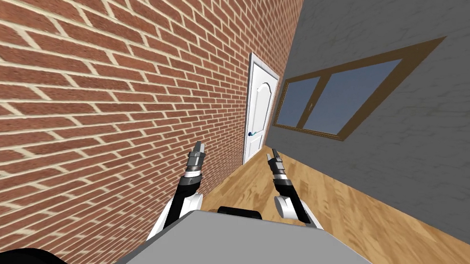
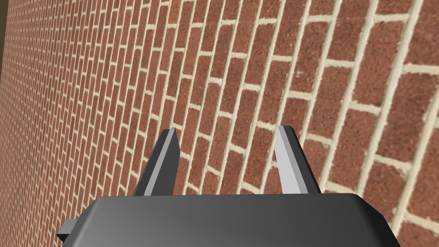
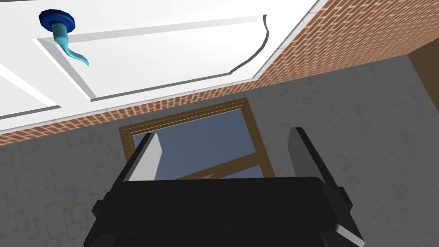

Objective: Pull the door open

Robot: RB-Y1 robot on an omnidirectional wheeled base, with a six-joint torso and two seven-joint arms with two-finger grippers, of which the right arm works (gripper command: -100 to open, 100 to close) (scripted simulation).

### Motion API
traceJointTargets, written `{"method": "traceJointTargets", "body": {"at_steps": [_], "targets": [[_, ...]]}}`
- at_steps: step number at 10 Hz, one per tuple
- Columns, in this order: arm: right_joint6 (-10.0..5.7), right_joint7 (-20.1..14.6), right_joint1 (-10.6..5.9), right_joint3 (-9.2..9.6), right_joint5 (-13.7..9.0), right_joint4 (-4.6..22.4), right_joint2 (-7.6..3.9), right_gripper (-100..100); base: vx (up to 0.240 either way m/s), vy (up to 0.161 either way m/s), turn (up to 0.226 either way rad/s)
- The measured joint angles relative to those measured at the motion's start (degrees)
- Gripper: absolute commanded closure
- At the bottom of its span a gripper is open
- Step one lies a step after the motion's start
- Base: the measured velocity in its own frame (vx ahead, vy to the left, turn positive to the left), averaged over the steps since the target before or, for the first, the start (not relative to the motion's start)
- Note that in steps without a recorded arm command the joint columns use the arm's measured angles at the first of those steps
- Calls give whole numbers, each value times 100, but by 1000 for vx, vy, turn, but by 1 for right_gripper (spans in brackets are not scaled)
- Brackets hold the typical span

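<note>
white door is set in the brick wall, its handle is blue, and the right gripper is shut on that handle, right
Not quite. The right gripper is open and holds nothing: the right wrist view shows its fingers apart, with the blue handle well clear of them. The rest stands: the white door is set in the brick wall.
</note>
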Motion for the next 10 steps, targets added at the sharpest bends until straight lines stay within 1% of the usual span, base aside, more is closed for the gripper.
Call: {"method": "traceJointTargets", "body": {"at_steps": [3, 5, 7, 8, 10], "targets": [[-80, 1, -150, 52, -73, 364, -67, -100, 87, -93, 127], [-139, -20, -253, 64, -136, 604, -146, -100, 70, -96, 134], [-168, -15, -403, 88, -185, 862, -174, -100, 61, -95, 134], [-216, -13, -474, 102, -211, 1031, -196, -100, 62, -94, 138], [-259, -32, -573, 120, -274, 1252, -267, -100, 77, -113, 139]]}}
